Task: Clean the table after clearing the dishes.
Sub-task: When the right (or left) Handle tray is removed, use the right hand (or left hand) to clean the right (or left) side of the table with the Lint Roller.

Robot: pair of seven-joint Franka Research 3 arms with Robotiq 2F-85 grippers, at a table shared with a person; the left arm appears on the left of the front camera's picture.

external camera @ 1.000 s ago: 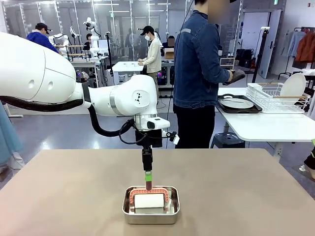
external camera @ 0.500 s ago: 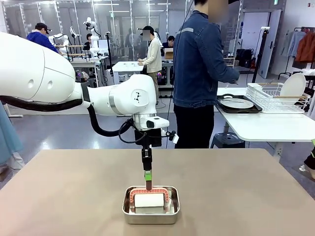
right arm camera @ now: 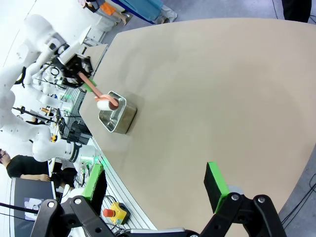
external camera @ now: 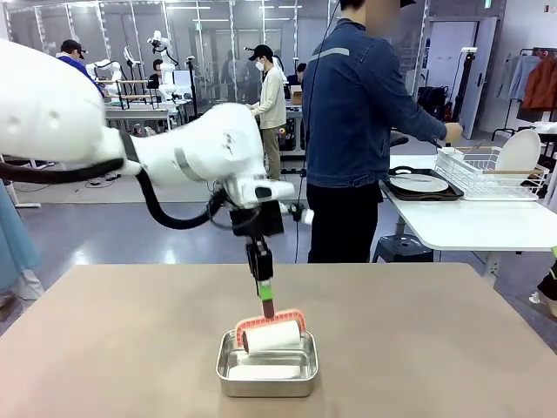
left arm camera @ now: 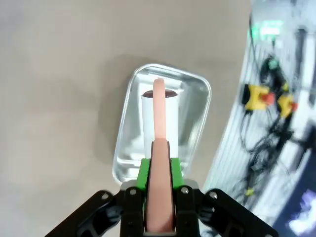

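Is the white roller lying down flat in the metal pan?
No, the roller hangs tilted above the pan, gripped by its pink handle in the left arm's fingers.

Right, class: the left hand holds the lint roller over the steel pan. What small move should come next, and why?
Probably swing the lint roller clear of the steel pan and lower it onto the table. The left hand is shut on the roller's handle, the roll hangs over the pan, and a plate sits on the side table, so rolling the tan top seems next.
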